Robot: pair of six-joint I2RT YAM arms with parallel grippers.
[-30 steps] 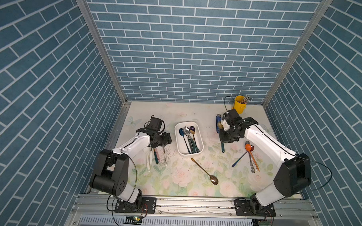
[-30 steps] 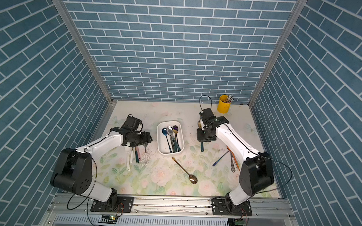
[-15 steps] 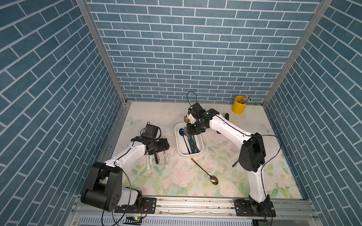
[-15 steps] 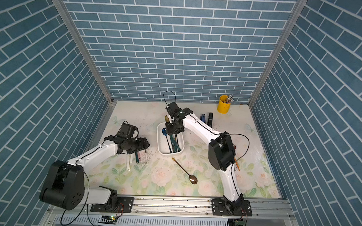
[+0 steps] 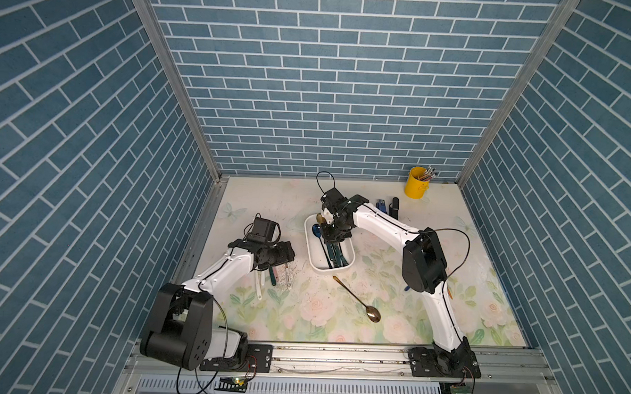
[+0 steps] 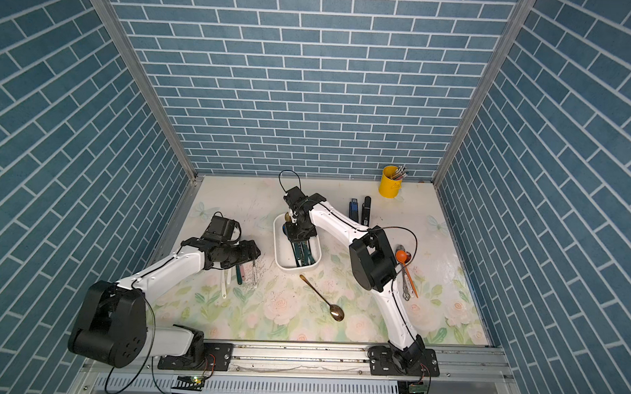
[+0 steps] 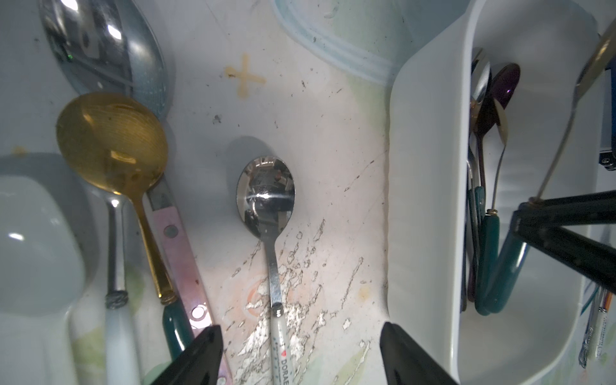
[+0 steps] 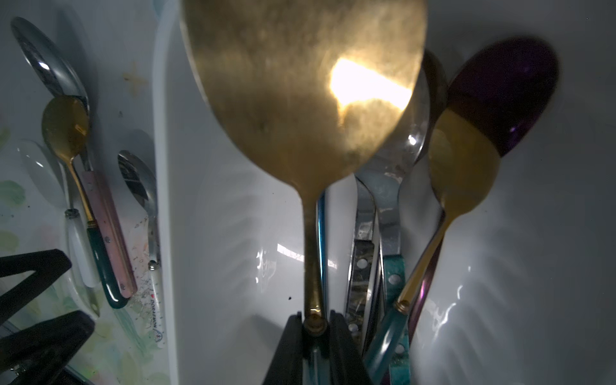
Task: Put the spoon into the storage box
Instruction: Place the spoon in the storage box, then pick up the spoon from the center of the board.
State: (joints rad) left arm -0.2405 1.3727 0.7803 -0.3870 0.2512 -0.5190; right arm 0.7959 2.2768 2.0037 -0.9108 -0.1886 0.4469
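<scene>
Right pincer [image 8: 313, 321] clenched on gold spoon [image 8: 300, 83] at its neck, spoon held over far end of storage box [image 5: 308, 246], left pincer [image 7: 300, 328] released, poised above silver spoon [image 7: 265, 193] on tabletop [image 5: 284, 312] left of box.

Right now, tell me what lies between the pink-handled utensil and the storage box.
Only a silver spoon with a white printed handle, on the tabletop; the left wrist view shows it.
</scene>
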